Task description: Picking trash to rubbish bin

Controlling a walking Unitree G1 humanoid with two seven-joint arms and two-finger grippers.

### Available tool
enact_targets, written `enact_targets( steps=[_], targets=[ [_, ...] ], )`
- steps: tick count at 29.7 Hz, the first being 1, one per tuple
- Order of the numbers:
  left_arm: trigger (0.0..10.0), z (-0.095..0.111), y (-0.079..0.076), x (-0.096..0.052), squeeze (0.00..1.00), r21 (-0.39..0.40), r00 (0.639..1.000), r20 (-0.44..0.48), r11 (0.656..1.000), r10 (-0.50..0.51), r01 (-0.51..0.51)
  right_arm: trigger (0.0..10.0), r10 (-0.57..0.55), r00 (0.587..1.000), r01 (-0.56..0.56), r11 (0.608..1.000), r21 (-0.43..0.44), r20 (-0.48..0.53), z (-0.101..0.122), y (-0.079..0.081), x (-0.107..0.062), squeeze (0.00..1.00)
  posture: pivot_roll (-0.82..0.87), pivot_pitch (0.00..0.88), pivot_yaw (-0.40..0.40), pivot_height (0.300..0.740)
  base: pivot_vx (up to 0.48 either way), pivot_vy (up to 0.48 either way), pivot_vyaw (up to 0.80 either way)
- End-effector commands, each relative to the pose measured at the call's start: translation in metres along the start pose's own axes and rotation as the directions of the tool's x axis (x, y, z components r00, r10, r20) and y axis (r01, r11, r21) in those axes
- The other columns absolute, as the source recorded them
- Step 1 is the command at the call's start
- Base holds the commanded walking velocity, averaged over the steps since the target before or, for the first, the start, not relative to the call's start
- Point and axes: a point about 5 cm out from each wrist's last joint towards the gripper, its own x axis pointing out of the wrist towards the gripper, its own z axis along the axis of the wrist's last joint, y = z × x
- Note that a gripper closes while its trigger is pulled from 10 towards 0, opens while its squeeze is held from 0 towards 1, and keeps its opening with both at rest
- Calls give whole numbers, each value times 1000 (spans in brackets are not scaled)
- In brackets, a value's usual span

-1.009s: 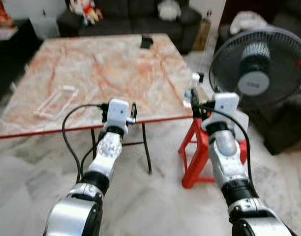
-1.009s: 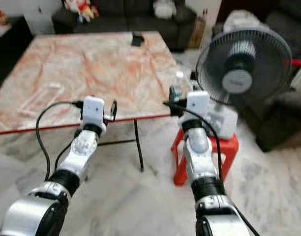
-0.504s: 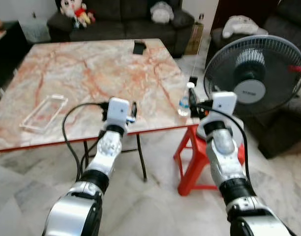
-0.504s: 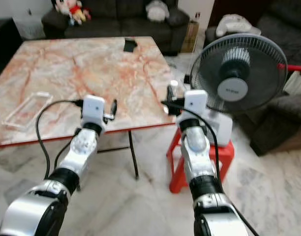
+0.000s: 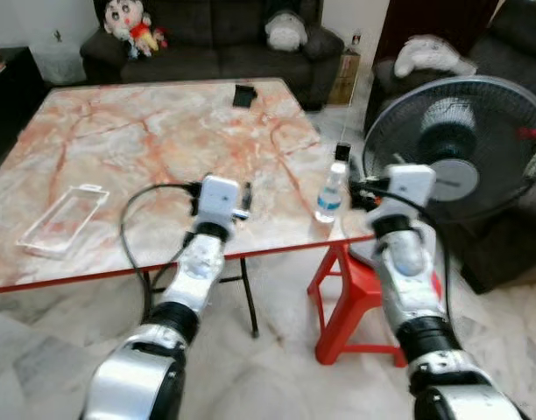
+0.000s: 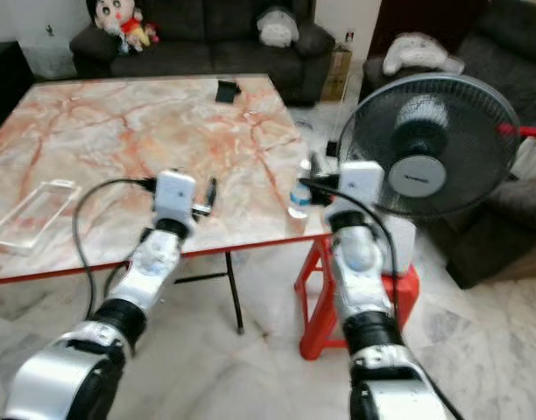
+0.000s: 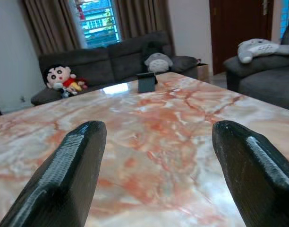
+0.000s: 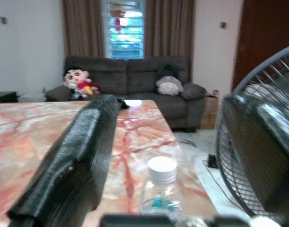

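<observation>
Bottle [image 5: 329,191], one, clear plastic with a white cap and a blue label, standing upright at the near right corner of the table [image 5: 163,140], close to the edge. Judged light and nearly empty, thin-walled and likely to dent under a hard squeeze, smooth and somewhat slippery; tall and narrow, so a sideways knock could be tipping it off the edge. Best hold is judged to be around the body at or just above the label, below the cap, where the wall is stiffer. Right gripper [image 8: 163,156], one, hovering just behind the bottle well above table height, jaws standing wide apart and holding nothing, the bottle sitting between the lines of the two fingers [image 8: 73,161] in the right wrist view but not yet touched. Left gripper [image 7: 158,165], one, hanging over the near table edge, well apart from the bottle, jaws likewise spread wide and empty. Also on the table: one clear tray [image 5: 62,219] lying flat near the left edge, possibly trash too; one small dark object [image 5: 243,94] at the far side, too small to identify. Beside the table: one red stool [image 5: 360,289] carrying one fan [image 5: 456,149]. Beyond: two dark sofas, one with one doll [image 5: 128,22] and one grey plush [image 5: 285,31], the other with one white-grey plush. No bin among the items listed.
</observation>
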Motion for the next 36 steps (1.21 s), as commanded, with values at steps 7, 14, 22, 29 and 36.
enact_targets(
  steps=[7,14,22,29,36],
  targets=[
    [10000,5,-9,0,0,-20,1000,20,1000,-16,17,10000,-49,999,49,999,8,21,6,-16,0,0,-134,0,-26,740,370,0,0],
    [10000,5,-12,0,0,-23,1000,22,1000,-19,19,10000,-44,999,44,999,17,19,5,-16,-1,0,-136,0,-26,740,369,0,0],
    [10000,5,-9,0,0,-20,1000,25,1000,-15,16,10000,17,999,-18,1000,9,30,5,-5,-3,0,-136,5,-31,740,370,0,123],
    [10000,5,-19,-3,0,-15,998,39,999,-44,44,10000,9,999,-10,999,40,35,7,-10,-5,0,-146,7,-42,740,204,0,68],
    [10000,1,-26,-7,0,-21,998,27,998,-61,61,10000,10,1000,-11,999,37,12,1,-14,-8,0,-145,7,-50,740,0,0,0]
  ],
)
